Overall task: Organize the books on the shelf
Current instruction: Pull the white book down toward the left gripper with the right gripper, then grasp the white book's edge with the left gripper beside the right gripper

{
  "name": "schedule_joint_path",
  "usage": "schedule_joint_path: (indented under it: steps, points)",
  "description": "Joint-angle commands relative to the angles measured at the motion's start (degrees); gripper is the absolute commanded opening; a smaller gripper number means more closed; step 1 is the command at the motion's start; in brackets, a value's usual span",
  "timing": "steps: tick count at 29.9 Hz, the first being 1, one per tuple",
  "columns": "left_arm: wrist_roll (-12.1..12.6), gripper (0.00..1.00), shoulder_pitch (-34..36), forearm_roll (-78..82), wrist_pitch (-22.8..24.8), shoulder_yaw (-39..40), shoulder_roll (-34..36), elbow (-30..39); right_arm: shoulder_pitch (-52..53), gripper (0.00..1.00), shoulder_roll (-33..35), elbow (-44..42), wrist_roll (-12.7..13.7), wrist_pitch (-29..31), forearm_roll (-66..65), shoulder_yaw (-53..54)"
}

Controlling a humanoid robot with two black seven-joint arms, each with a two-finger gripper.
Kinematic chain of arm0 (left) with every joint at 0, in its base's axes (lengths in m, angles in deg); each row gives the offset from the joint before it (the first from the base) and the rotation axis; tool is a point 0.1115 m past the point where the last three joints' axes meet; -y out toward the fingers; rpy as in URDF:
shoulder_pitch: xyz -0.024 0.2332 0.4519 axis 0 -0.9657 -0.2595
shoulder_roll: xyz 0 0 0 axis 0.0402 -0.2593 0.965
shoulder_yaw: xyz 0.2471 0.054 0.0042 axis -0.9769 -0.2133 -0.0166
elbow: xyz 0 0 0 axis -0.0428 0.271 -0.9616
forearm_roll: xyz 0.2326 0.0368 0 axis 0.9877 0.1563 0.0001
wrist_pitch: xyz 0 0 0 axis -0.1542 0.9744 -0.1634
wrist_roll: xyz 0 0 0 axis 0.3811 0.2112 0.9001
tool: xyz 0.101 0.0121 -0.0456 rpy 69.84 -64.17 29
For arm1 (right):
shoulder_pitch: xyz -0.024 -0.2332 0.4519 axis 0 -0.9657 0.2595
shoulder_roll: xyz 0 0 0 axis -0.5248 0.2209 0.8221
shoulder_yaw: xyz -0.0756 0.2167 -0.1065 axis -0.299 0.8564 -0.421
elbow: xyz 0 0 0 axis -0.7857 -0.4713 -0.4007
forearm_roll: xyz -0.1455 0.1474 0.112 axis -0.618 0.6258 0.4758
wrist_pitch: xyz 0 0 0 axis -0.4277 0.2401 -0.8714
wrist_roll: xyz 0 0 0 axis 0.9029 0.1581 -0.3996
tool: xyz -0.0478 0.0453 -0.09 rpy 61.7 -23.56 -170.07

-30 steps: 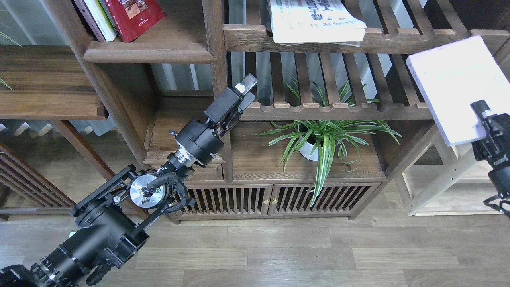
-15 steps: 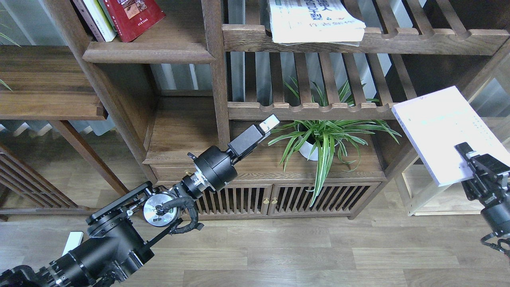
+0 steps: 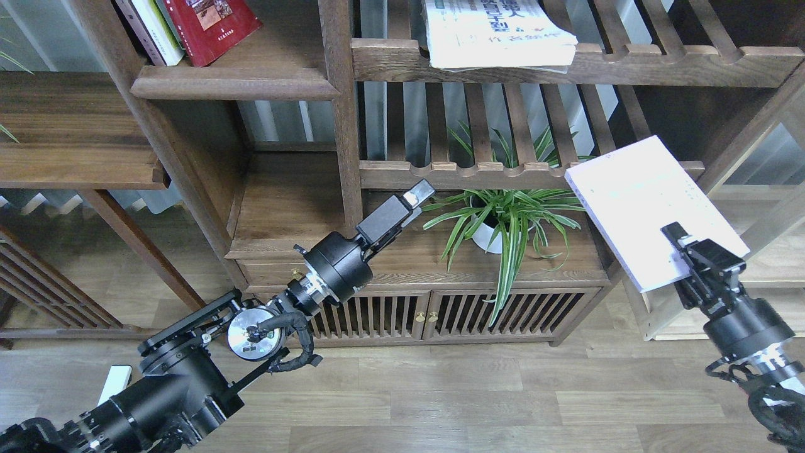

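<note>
Leaning on the shelf (image 3: pixel 233 82) at upper left, the red book (image 3: pixel 214 22) stands upright; the left gripper (image 3: pixel 420 190) carries nothing, jaw spacing indiscernible; the right gripper (image 3: pixel 682 248) clamps the lavender-white book (image 3: pixel 648 211) by one edge, likely for carrying shelfward.

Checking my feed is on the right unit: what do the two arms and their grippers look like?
Both arms are matte black with thick cylindrical joints. The left arm shows a bare silver disc and looped black cables. The left gripper is boxy with pale-tipped jaws; the right gripper is black and blocky.

Dark blue characters on white book (image 3: pixel 497 31) (illegible)
</note>
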State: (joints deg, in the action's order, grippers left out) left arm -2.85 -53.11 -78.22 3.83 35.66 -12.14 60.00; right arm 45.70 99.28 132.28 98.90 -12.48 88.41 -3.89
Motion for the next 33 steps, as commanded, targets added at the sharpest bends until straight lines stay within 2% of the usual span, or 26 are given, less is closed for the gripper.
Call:
schedule_joint_path:
  steps: [1, 10, 33]
  points:
    - [-0.2, 0.98, 0.0, -0.7, 0.0, -0.1, 0.0, 0.0, 2.6, 0.05, -2.9, 0.0, 0.0, 0.0, -2.2, -2.3]
    - [-0.2, 0.98, 0.0, -0.7, 0.0, -0.1, 0.0, -0.3, 7.9, 0.05, -11.6, 0.0, 0.1, 0.0, -8.2, -3.4]
    - [-0.1, 0.98, 0.0, -1.4, 0.0, -0.1, 0.0, -0.6, 13.0, 0.05, -18.3, 0.2, 0.1, 0.0, -11.5, -9.2]
